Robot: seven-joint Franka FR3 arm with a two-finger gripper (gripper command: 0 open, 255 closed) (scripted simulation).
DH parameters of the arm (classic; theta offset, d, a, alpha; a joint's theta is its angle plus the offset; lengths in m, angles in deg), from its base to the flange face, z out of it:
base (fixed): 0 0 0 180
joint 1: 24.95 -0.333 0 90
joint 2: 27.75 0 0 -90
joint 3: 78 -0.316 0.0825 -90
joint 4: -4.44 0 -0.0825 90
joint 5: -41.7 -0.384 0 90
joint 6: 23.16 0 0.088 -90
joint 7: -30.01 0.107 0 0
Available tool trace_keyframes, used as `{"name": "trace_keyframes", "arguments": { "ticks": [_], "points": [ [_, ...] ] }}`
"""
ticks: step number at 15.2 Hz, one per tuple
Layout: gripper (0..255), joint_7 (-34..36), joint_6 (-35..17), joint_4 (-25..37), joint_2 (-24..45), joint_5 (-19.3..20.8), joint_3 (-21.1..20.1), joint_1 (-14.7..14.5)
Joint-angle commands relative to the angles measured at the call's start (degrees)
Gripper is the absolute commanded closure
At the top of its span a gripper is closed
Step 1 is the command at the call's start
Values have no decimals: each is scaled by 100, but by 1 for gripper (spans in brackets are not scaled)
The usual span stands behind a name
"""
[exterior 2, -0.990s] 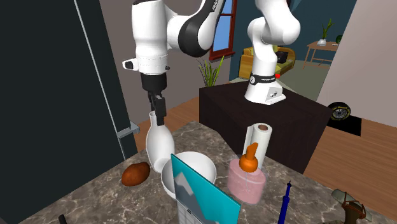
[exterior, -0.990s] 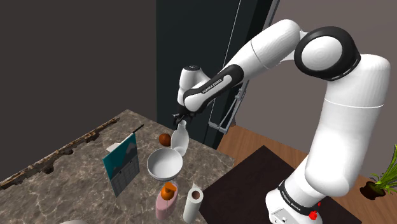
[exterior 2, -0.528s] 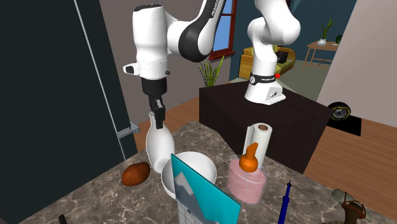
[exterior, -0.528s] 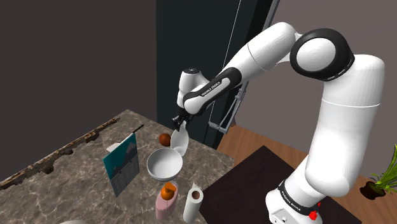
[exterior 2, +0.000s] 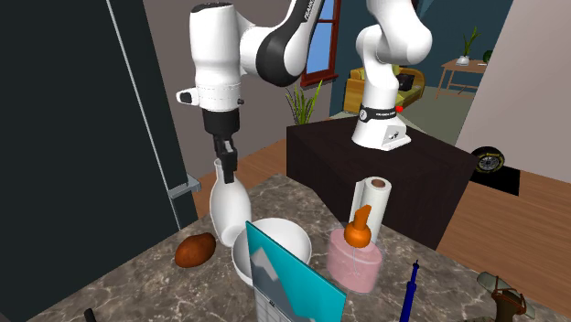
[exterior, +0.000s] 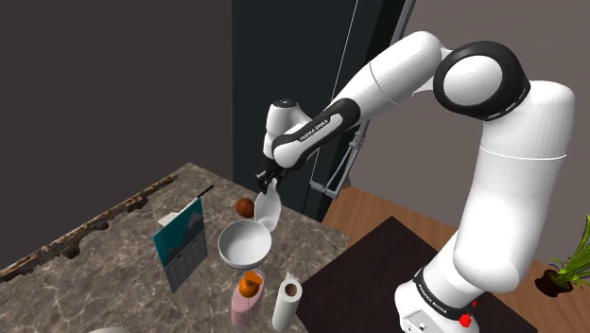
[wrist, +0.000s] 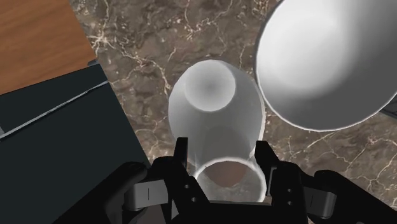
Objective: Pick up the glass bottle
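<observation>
two fingers [wrist: 182,153] of gripper [wrist: 222,151] clasping white bottle [wrist: 216,102] neck, bowl [wrist: 324,57] just beside

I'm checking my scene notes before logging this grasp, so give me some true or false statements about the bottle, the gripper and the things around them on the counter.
1. The gripper clasps the white bottle at its neck. True.
2. The white bowl lies upside down. False: its opening faces up.
3. The brown potato lies inside the bowl. False: it lies on the marble counter, beside the bottle.
4. The paper towel roll stands upright. True.
5. The pink soap dispenser has a blue pump. False: the pump is orange.
</observation>
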Motion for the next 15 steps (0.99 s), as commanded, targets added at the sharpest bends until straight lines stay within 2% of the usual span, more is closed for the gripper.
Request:
{"name": "trace_keyframes", "arguments": {
  "ticks": [1, 15],
  "points": [
    [255, -38, 101, -16, -119, -44, -25, 25],
    [255, -242, 889, 110, -800, -325, -154, 117]
  ]
}}
